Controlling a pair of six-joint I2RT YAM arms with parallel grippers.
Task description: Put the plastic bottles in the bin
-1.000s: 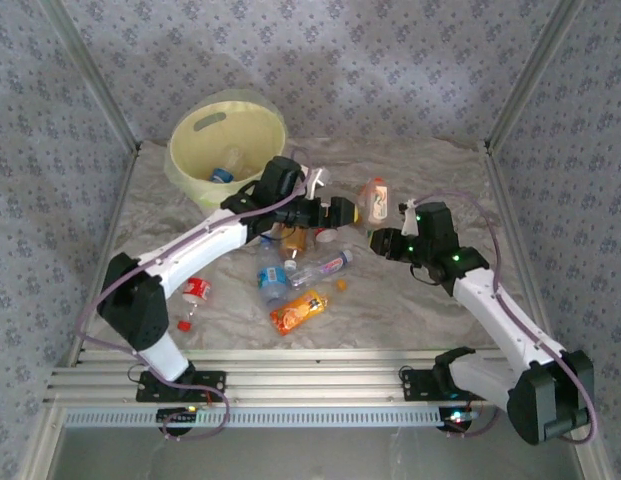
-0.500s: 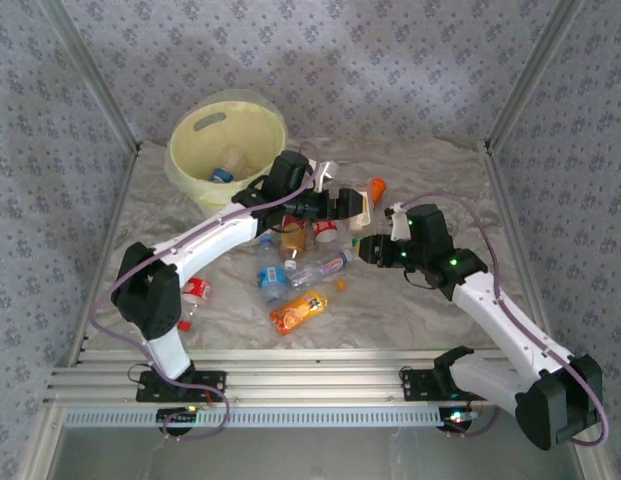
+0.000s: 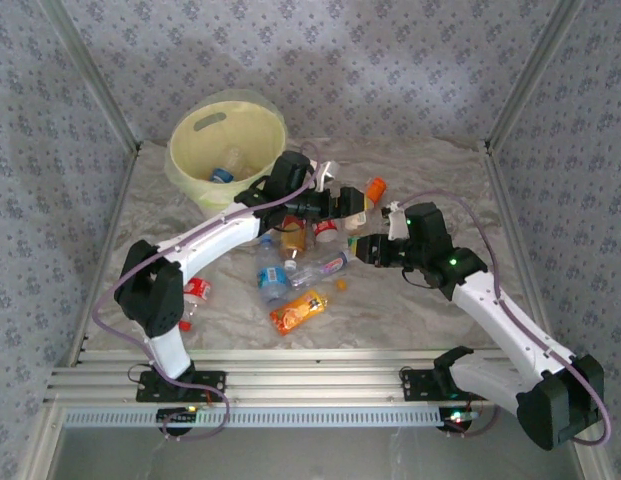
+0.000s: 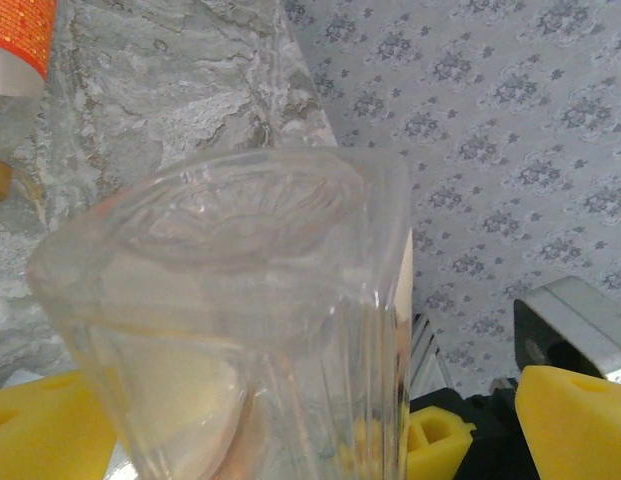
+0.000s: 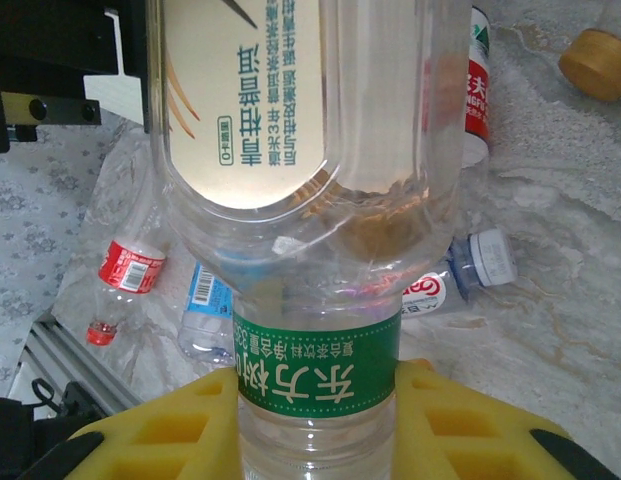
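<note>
Right gripper (image 3: 363, 247) is clamped on the green-banded neck of a plastic bottle (image 5: 290, 150), body pointing away from the jaws. Left gripper (image 3: 346, 207) stands wide astride a clear bottle (image 4: 240, 300). Bin (image 3: 252, 125) sits in the table's (image 3: 440, 170) far left corner, nearer the left arm (image 3: 215, 235)

The left arm (image 3: 215, 238) climbs from its base at the near edge, folds at a raised elbow and reaches far forward and to the right. Its left gripper (image 3: 342, 206) points across the table with jaws spread wide and yellow pads (image 4: 575, 420) well apart. The right arm (image 3: 500, 315) leans in from the opposite side, forearm angled forward and to the left, and the right gripper (image 3: 366, 248), facing its partner at close range, is clamped on the green-banded end of a plastic bottle (image 5: 315, 375).
</note>
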